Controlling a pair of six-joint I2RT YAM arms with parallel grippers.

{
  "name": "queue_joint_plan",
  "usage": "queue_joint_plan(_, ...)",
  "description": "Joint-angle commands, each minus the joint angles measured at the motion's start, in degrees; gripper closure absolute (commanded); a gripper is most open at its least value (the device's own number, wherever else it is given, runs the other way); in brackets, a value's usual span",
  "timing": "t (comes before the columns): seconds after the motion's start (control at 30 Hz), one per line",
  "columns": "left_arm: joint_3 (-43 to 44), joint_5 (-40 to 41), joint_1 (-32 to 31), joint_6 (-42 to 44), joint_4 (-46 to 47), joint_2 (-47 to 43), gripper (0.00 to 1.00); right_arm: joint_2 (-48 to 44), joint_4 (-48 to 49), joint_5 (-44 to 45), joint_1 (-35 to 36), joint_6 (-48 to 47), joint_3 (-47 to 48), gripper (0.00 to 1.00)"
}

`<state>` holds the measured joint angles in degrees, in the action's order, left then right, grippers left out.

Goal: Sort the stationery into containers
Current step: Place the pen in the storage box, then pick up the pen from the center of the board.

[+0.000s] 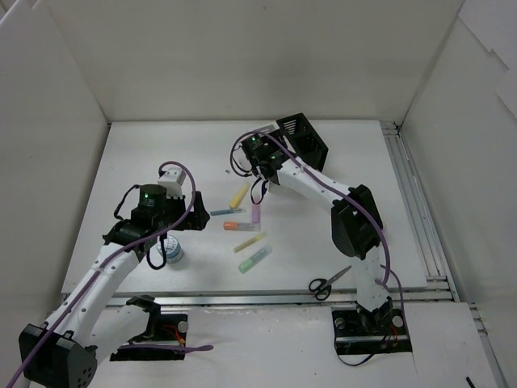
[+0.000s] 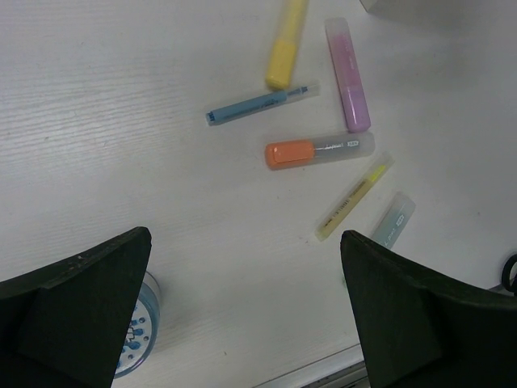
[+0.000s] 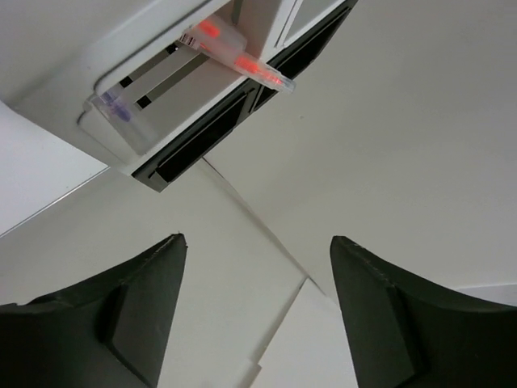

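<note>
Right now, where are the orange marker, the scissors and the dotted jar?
orange marker (image 2: 319, 151): left wrist view, middle of the barrel.
scissors (image 1: 331, 280): top external view, near the pivot.
dotted jar (image 2: 141, 323): left wrist view, visible part of the dotted lid.

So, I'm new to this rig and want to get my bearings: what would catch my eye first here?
The markers strewn in the middle stand out first, with the scissors alone at the near right. The right tool hangs open at the holders at the back, and the left tool gapes open beside the dotted jar.
</note>
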<state>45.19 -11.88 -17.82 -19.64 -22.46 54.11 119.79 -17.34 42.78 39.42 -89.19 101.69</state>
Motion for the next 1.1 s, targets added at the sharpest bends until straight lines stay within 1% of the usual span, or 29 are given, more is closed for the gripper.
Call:
queue_joint_plan(0.0,1.3,-1.22,0.51,0.92,3.21,-1.11,0.01,-2.1,3.01,2.48,0.39,-0.73,2.11,0.27)
queue_joint_plan(0.07,1.48,-1.74,0.51,0.74,3.21,-1.02,0.0,-2.63,3.63,2.04,0.66,1.55,4.38,0.16)
queue_joint_plan(0.1,1.48,-1.83,0.51,0.74,3.21,-1.11,0.01,-3.15,3.63,1.78,0.92,5.13,5.53,0.12)
queue_joint_plan(0.13,1.74,-1.92,0.51,0.57,3.21,-1.2,0.01,-3.59,3.72,1.25,1.01,6.99,7.89,0.02)
queue_joint_plan(0.17,1.66,-2.27,0.51,0.39,3.38,-1.37,0.01,-4.12,3.72,0.81,1.18,8.84,8.95,0.02)
queue_joint_plan(0.23,1.05,-4.1,0.51,0.65,4.78,-1.64,0.0,-7.01,3.81,-1.28,1.45,15.86,9.49,0.02)
queue_joint_plan(0.27,0.78,-4.73,0.51,0.31,5.4,-1.64,0.01,-8.59,3.81,-2.95,1.54,22.33,9.06,0.02)
queue_joint_plan(0.3,0.78,-5.08,0.51,0.04,5.84,-1.46,0.01,-11.91,3.81,-4.97,1.89,26.13,7.49,0.02)
queue_joint_plan(0.33,1.21,-5.43,0.51,-0.22,5.59,-0.68,0.01,-13.77,3.98,-8.47,2.15,29.56,5.99,0.02)
queue_joint_plan(0.37,1.39,-5.35,0.51,-0.4,5.06,-0.23,0.01,-15.62,4.68,-9.9,2.24,32.47,4.15,0.02)
queue_joint_plan(0.4,1.65,-5.0,0.51,-0.57,4.19,0.29,0.0,-19.46,5.82,-10.52,2.76,39.46,0.13,0.02)
queue_joint_plan(0.43,1.57,-4.13,-0.27,-0.75,3.92,0.47,0.01,-21.42,8.0,-11.14,2.77,43.7,-1.91,0.02)
queue_joint_plan(0.47,1.57,-3.77,-0.28,-0.84,3.74,0.39,0.01,-23.0,8.46,-11.67,2.77,52.1,-4.02,0.02)
queue_joint_plan(0.5,1.39,-3.59,-0.8,-1.01,3.74,0.12,0.01,-26.33,9.42,-12.28,2.86,56.71,-8.48,0.02)
queue_joint_plan(0.53,1.22,-3.85,-0.81,-1.1,4.0,-0.14,0.0,-27.75,9.69,-12.72,2.94,61.54,-10.53,0.02)
queue_joint_plan(0.57,1.13,-3.85,-0.81,-1.28,4.17,-0.75,0.0,-30.29,9.7,-13.16,3.21,70.46,-14.9,0.02)
queue_joint_plan(0.6,0.96,-3.85,-0.81,-1.28,4.18,-1.02,0.0,-31.36,9.61,-14.47,3.21,74.47,-17.12,0.02)
queue_joint_plan(0.63,0.95,-3.85,-0.81,-1.37,4.18,-1.46,0.01,-32.67,9.61,-17.01,3.56,76.34,-19.66,0.02)
queue_joint_plan(0.67,0.78,-3.68,-0.81,-1.19,4.18,-2.5,0.0,-35.65,9.7,-20.25,4.52,75.92,-25.52,0.02)
queue_joint_plan(0.7,0.17,-3.33,-0.81,-1.45,4.09,-3.12,0.01,-36.63,10.65,-24.29,5.05,76.52,-27.84,0.02)
queue_joint_plan(0.77,-0.54,-2.89,-1.34,-2.07,4.0,-4.79,0.01,-37.34,9.44,-24.77,5.32,87.29,-30.05,0.02)
queue_joint_plan(0.8,-1.06,-2.1,-1.34,-3.2,3.91,-5.15,0.01,-37.17,6.48,-24.59,5.4,93.52,-30.15,0.02)
queue_joint_plan(0.83,-1.24,-1.57,-1.34,-4.08,3.83,-5.5,0.0,-37.08,5.23,-24.77,5.32,106.02,-30.49,0.02)
queue_joint_plan(0.87,-1.5,-1.05,-1.34,-5.14,3.74,-6.2,0.01,-36.99,4.95,-29.64,5.67,110.41,-32.15,0.02)
queue_joint_plan(0.9,-2.12,-0.08,-1.34,-5.93,3.74,-6.55,0.01,-36.73,5.91,-30.56,6.1,114.2,-33.21,0.02)
queue_joint_plan(0.93,-2.38,0.19,-1.34,-7.24,3.74,-6.99,0.01,-36.21,6.35,-30.57,6.54,118.59,-33.83,0.02)
queue_joint_plan(1.0,-3.35,1.76,-1.34,-8.48,3.56,-8.57,0.01,-33.75,6.27,-25.49,9.88,121.43,-33.93,0.02)
queue_joint_plan(1.07,-3.62,2.38,-1.34,-9.19,2.17,-10.06,0.0,-31.12,5.22,-25.2,11.99,125.03,-33.66,0.02)
